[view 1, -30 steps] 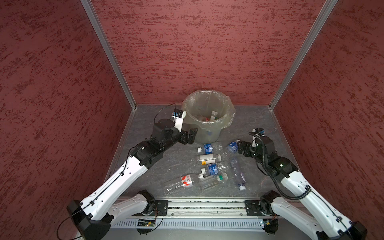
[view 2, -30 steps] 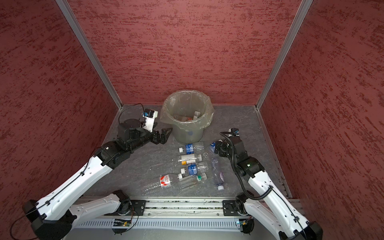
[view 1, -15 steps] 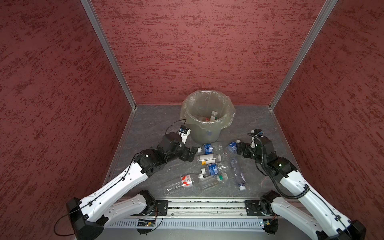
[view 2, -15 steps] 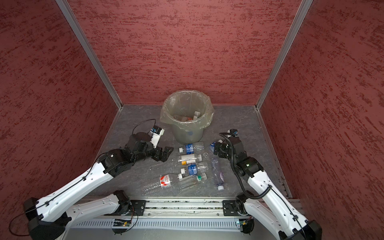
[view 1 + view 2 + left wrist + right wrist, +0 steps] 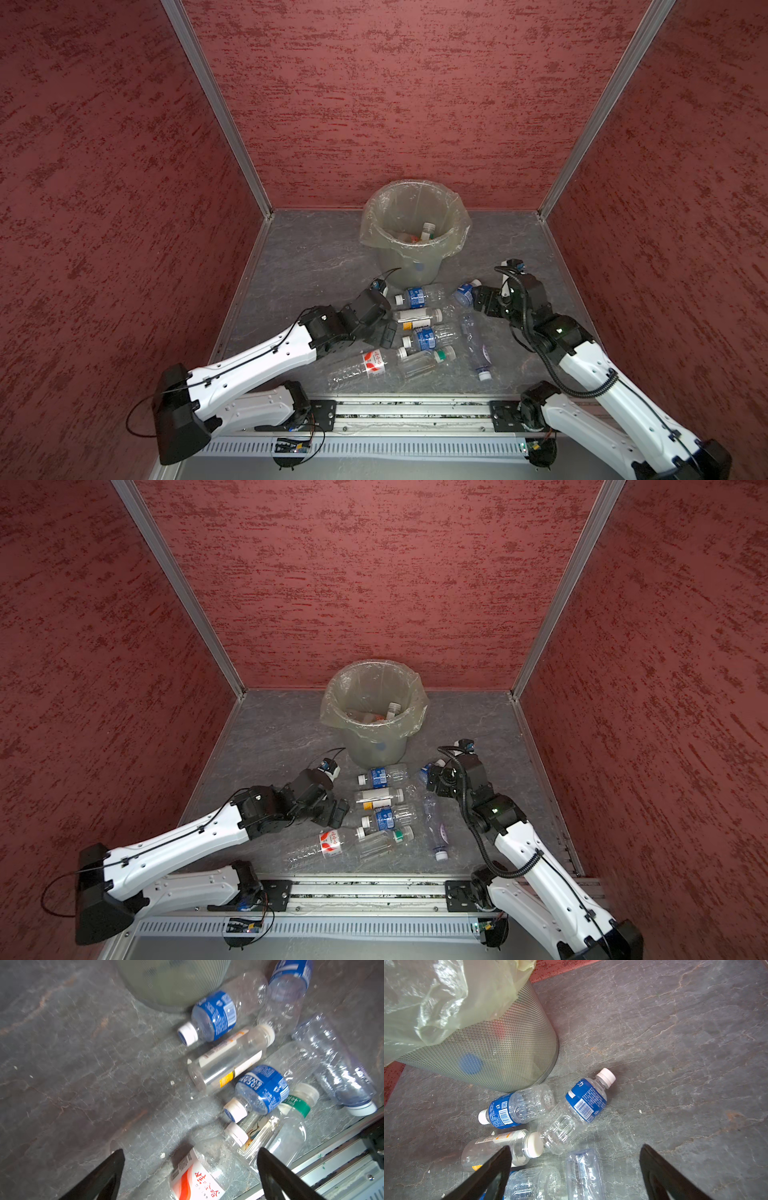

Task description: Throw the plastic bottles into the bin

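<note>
You are partway through. The bin (image 5: pixel 409 262) stands at the back of the floor and already holds some bottles. A white-capped bottle (image 5: pixel 427 230) leans inside against the liner, and a blue cap (image 5: pixel 470 1064) shows through the mesh wall. How many are inside you cannot count.

What is left lies in a loose cluster just in front of the bin, on the side toward the arm bases. You can count seven:
- A blue-label bottle (image 5: pixel 417 296) lies right at the bin's foot.
- Behind it, going away from the bin, come a white-and-yellow-label bottle (image 5: pixel 417 318) and a Pocari Sweat bottle (image 5: pixel 261 1088).
- Farthest from the bin lie a red-label bottle (image 5: pixel 365 365) and a green-banded bottle with a drawn label (image 5: pixel 255 1132).
- To the bin's front right lie a second blue-label bottle (image 5: pixel 583 1101) and a long clear bottle (image 5: pixel 473 340).

Neither arm carries anything. The left gripper (image 5: pixel 190 1152) hangs low in front of the bin, left of the cluster, with its jaws spread wide and empty. The right gripper (image 5: pixel 575 1148) is just as wide and empty, front right of the bin, facing the second blue-label bottle. By my reckoning a pick comes next, and every floor bottle has yet to be lifted over the rim.
</note>
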